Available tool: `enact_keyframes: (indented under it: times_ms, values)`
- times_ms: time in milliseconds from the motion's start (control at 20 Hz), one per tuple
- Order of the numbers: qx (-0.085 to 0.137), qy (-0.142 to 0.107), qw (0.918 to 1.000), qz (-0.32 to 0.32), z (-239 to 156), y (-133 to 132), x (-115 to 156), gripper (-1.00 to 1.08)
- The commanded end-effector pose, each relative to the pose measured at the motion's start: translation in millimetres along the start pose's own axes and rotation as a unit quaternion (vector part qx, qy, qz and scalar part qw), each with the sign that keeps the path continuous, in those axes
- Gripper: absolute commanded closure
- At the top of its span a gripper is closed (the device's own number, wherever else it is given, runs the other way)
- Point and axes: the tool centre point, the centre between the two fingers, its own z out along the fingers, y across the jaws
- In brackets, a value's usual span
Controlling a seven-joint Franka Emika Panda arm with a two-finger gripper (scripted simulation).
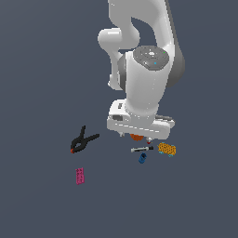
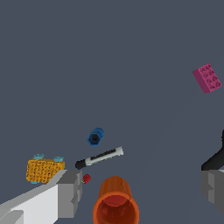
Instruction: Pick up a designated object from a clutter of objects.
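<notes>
gripper (image 2: pixel 140 192): spread wide, holding nothing – hanging right over the cup (image 2: pixel 115 202)
spool (image 2: pixel 95 136): lying loose on the desk (image 1: pixel 42 83), just at 7 o'clock of the marker (image 1: pixel 142 149) in the exterior view
block (image 1: pixel 167 148): near the spool at about 2 o'clock, not touching
clamp (image 1: pixel 83 141): well off at 9 o'clock from the cluster
brick (image 1: pixel 80 175): 6 o'clock of the clamp – apart from it
</notes>
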Motion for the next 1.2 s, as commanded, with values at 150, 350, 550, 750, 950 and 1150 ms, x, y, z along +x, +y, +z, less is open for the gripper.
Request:
enact_keyframes:
  times_ms: [150, 350, 550, 750, 950, 1150]
  values:
    - [-0.001, -0.008, 0.9989, 0.045, 56.2, -26.5, 1.6, -0.92]
    - [-0.002, -0.013, 0.9975, 0.069, 87.0, -40.0, -0.3, -0.92]
    - [-0.003, -0.016, 0.9962, 0.086, 108.7, -49.0, -2.8, -0.92]
    - [-0.004, -0.017, 0.9953, 0.095, 120.7, -53.9, -4.6, -0.92]
    - [-0.004, -0.018, 0.9952, 0.096, 122.3, -54.4, -5.3, -0.92]
    - [-0.004, -0.018, 0.9952, 0.096, 128.8, -54.6, -5.8, -0.92]
